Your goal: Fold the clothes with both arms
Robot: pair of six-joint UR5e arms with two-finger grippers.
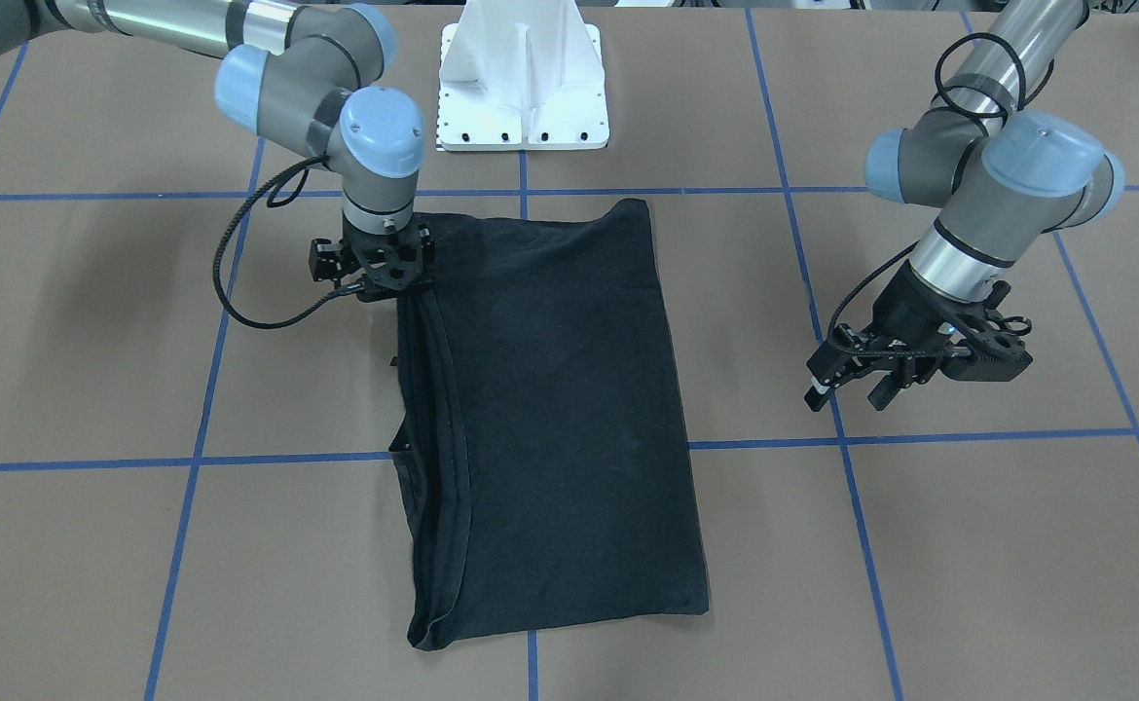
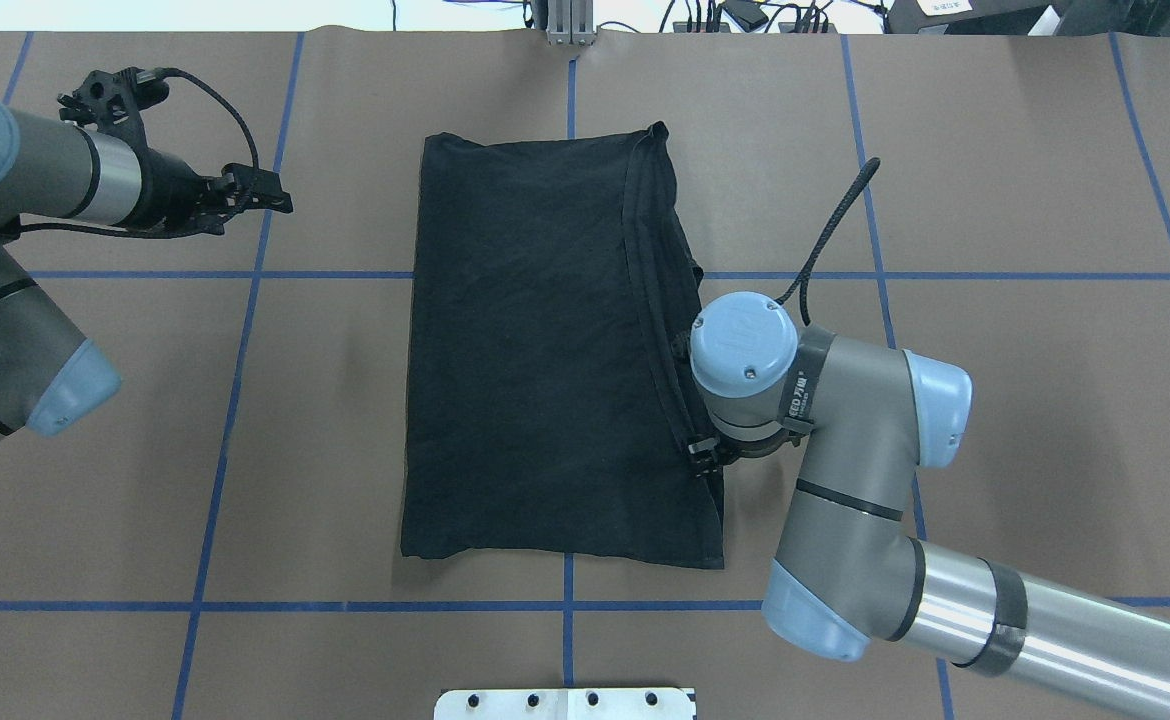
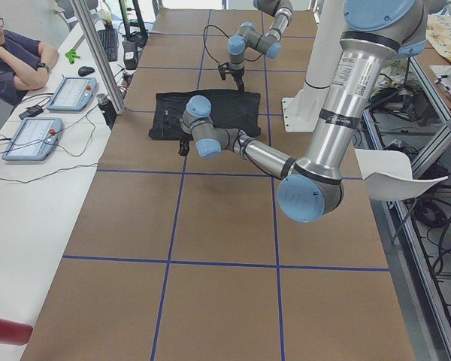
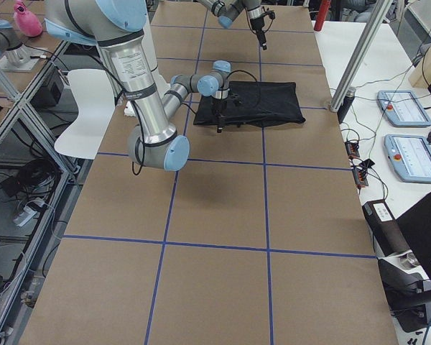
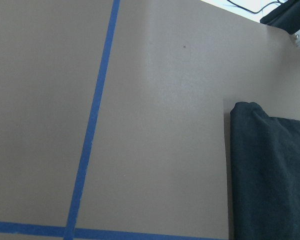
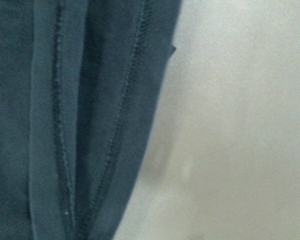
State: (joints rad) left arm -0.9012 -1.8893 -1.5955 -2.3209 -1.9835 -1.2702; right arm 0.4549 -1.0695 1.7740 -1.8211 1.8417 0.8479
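Note:
The black T-shirt [image 1: 550, 409] [image 2: 535, 360] lies folded into a tall rectangle at the table's middle, with stacked hems along one long edge [image 6: 65, 125]; no graphic shows. My right gripper [image 1: 382, 287] [image 2: 703, 457] points straight down onto that hemmed edge near the robot's end. Its fingers are hidden under the wrist, so I cannot tell if they hold cloth. My left gripper [image 1: 847, 389] [image 2: 267, 197] hovers open and holds nothing, well off the shirt's opposite side. The left wrist view shows one shirt corner [image 5: 270, 175] on bare table.
The white base pedestal [image 1: 523, 88] [image 2: 565, 703] stands at the robot's edge. Blue tape lines [image 2: 235, 400] grid the brown table. A person [image 3: 15, 53] sits at a side desk with tablets [image 3: 34, 135] beyond the far edge.

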